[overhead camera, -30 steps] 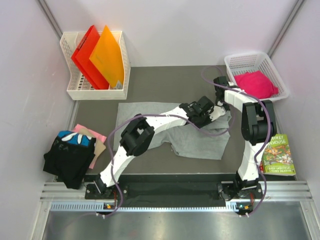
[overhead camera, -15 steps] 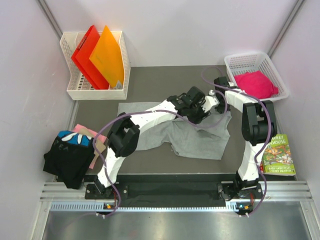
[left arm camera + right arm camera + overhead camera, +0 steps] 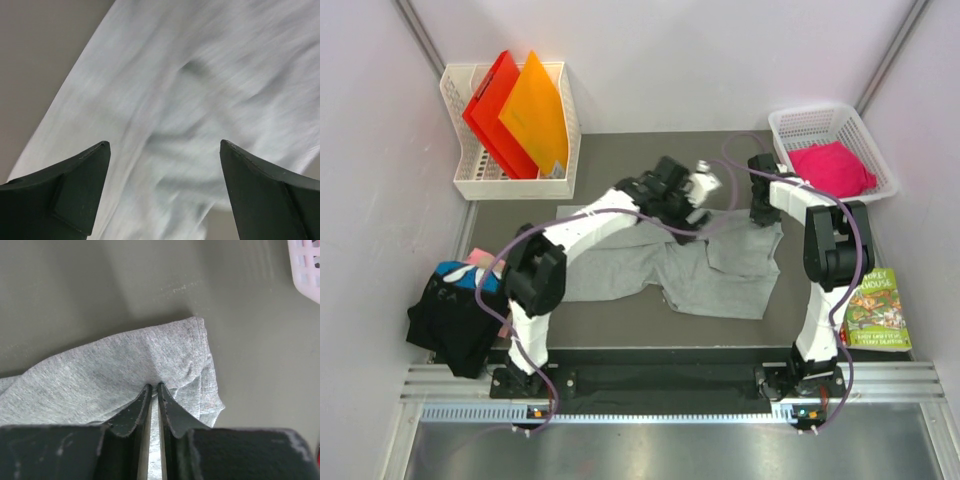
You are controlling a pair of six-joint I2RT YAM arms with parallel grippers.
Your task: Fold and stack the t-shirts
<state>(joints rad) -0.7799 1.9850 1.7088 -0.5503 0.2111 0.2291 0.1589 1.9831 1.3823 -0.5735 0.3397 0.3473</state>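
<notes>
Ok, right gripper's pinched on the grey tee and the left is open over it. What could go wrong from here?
The right gripper holds only a small fold of the grey tee near its corner; a pull might slip it free.
The left gripper is open above rumpled cloth and may grab several layers.
The white basket sits close to the right gripper; a swing could bump it.

The left gripper [image 3: 708,182] hangs near the far edge of the grey t-shirt [image 3: 715,275], which lies rumpled on the dark table [image 3: 620,160]; just to its right, the right gripper [image 3: 760,216] is down at the shirt's far right corner; further right of that gripper, a pink t-shirt [image 3: 832,168] sits in a white basket [image 3: 790,122]; well off to the left gripper's near left lies a black t-shirt [image 3: 455,318].
</notes>
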